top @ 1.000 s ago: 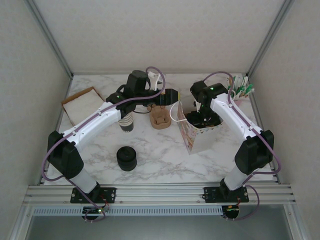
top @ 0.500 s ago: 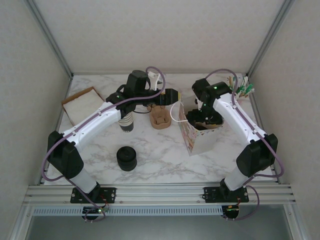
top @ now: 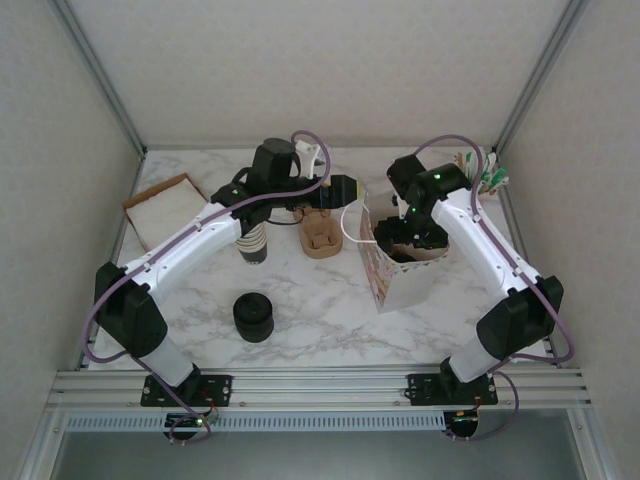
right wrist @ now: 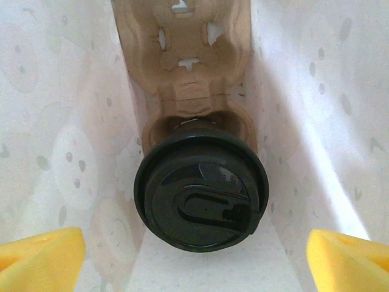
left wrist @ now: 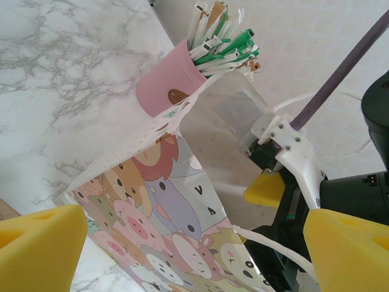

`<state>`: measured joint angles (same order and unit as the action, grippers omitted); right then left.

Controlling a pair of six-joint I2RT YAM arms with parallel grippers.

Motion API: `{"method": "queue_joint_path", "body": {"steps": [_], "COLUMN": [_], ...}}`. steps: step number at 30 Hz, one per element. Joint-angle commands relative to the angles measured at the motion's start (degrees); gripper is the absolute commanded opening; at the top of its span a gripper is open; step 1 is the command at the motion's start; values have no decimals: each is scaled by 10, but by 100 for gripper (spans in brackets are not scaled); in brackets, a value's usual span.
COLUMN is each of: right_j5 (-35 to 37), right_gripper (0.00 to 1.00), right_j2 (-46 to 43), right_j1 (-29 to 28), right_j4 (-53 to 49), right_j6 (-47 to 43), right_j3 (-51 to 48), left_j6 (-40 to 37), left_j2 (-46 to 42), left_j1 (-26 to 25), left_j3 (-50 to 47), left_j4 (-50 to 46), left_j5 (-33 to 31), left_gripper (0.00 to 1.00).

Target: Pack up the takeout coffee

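Observation:
The takeout coffee (right wrist: 200, 194), a cup under a round black lid, stands in a brown cardboard carrier (right wrist: 188, 67) at the bottom of the paper bag (top: 398, 278). My right gripper (right wrist: 194, 260) hangs open above the lid inside the bag's mouth and touches nothing. My left gripper (left wrist: 194, 249) is open beside the bag's cartoon-printed wall (left wrist: 170, 201), near its white cord handle (left wrist: 267, 243). From above, the left gripper (top: 340, 188) sits at the bag's back left and the right gripper (top: 405, 235) over its opening.
A second cardboard carrier (top: 322, 235) lies left of the bag. A stack of cream-rimmed cups (top: 255, 246) and a black stack of lids (top: 254, 317) stand under the left arm. A brown napkin tray (top: 165, 205) is far left, a pink cup of stirrers (top: 482, 180) back right.
My right arm has risen slightly, its gripper lifting a little over the bag's mouth. The left arm has barely shifted.

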<state>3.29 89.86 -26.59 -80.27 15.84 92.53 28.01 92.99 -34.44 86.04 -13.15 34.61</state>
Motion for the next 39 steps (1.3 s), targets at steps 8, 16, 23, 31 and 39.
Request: {"method": "queue_joint_path", "body": {"steps": [8, 16, 23, 31, 39], "right_j5": [17, 25, 29, 33, 41], "right_gripper": [94, 93, 92, 91, 90], "right_j2": [-42, -68, -100, -121, -140], "right_j1": [-13, -17, -20, -20, -20], "right_j4": [-9, 2, 22, 32, 42], "right_j6": [7, 7, 6, 5, 7], "right_j3": [26, 33, 29, 24, 21], "left_j6": [-8, -3, 0, 2, 3], "left_j2": [-13, -22, -33, -40, -42], "left_j1": [-5, -5, -5, -5, -5], "left_j3": [17, 10, 4, -1, 0], "left_j4": [0, 11, 23, 28, 30], "left_j5": [-16, -21, -25, -31, -33], "left_gripper": [93, 93, 94, 94, 94]}}
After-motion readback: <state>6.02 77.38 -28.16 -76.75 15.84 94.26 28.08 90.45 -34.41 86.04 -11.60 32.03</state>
